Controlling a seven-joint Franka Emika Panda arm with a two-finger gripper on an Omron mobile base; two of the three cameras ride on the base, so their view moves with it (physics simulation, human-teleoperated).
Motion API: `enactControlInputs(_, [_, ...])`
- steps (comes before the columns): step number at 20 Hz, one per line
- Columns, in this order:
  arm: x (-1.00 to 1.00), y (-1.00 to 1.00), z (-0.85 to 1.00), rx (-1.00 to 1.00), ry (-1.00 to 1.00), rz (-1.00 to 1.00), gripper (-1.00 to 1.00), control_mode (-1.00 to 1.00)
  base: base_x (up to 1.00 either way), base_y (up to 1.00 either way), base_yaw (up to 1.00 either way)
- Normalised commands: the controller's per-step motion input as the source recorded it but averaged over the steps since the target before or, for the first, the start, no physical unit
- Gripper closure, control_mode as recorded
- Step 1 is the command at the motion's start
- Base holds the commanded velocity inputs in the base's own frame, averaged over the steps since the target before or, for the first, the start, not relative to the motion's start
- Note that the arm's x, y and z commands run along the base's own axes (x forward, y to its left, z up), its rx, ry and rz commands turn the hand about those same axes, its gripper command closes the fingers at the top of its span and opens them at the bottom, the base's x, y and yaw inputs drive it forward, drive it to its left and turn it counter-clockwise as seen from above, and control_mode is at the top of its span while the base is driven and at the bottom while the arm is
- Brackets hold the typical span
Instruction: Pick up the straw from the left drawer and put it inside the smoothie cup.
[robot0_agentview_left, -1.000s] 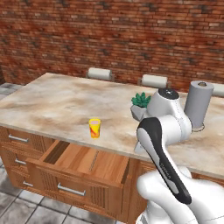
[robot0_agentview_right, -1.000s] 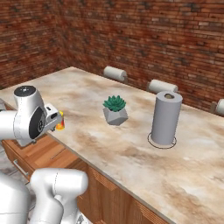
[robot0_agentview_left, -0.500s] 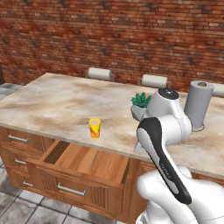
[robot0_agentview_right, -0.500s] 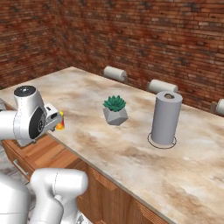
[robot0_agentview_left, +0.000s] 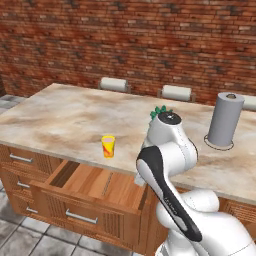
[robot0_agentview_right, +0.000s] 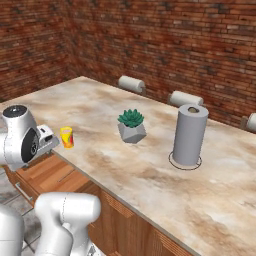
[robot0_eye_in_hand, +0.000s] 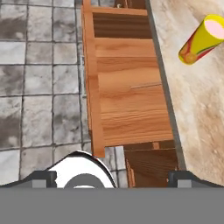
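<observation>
The left drawer (robot0_agentview_left: 85, 192) stood pulled out from under the marble counter (robot0_agentview_left: 65, 122), its slatted front and silver bar handle (robot0_agentview_left: 80, 216) facing the tiled floor (robot0_eye_in_hand: 39, 78). On its wooden bottom lay the straw (robot0_eye_in_hand: 145, 85), a thin stick resting flat near the side next to the counter; in the left base view it showed as a faint line (robot0_agentview_left: 106, 184) on the boards. The smoothie cup (robot0_agentview_left: 108, 146) stood upright on the counter close to the front edge, just above the open drawer, and apart from everything else on the top.

The claw (robot0_eye_in_hand: 111, 177) hung over the end of the drawer, looking along its length, with its two dark fingertips (robot0_eye_in_hand: 43, 178) spread wide at the bottom of the hand view and nothing between them. It touched neither straw nor cup. The arm's white elbow (robot0_agentview_left: 170, 145) rose in front of the counter edge and hid part of the potted plant (robot0_agentview_right: 131, 124) in the left base view.

Farther back on the counter the plant sat in its grey pot, and beside it, well apart, an upright paper towel roll (robot0_agentview_right: 189, 135) on a ring base. Along the far edge, against the brick wall (robot0_agentview_left: 130, 45), stood the pale chair backs (robot0_agentview_left: 114, 84). Narrower drawers (robot0_agentview_left: 22, 162) with short silver handles sat shut to the left of the open one.
</observation>
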Motion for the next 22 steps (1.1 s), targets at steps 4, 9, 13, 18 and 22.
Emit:
enactControlInputs(4, [0.02, 0.87, -0.49, 0.0, 0.06, -0.06, -1.0, -1.0, 0.0, 0.0, 0.0])
enactControlInputs(9, [0.31, 0.88, -0.45, -0.01, 0.14, -0.08, -1.0, -1.0, 0.0, 0.0, 0.0])
enactControlInputs(13, [0.54, 0.64, -0.33, -0.05, 0.04, -0.14, -1.0, -1.0, 0.0, 0.0, 0.0])
enactControlInputs(18, [0.23, 0.25, -0.5, -0.01, 0.03, -0.06, -1.0, -1.0, 0.0, 0.0, 0.0])
enactControlInputs(22, [0.36, 0.15, -0.77, 0.0, 0.05, -0.05, -1.0, -1.0, 0.0, 0.0, 0.0])
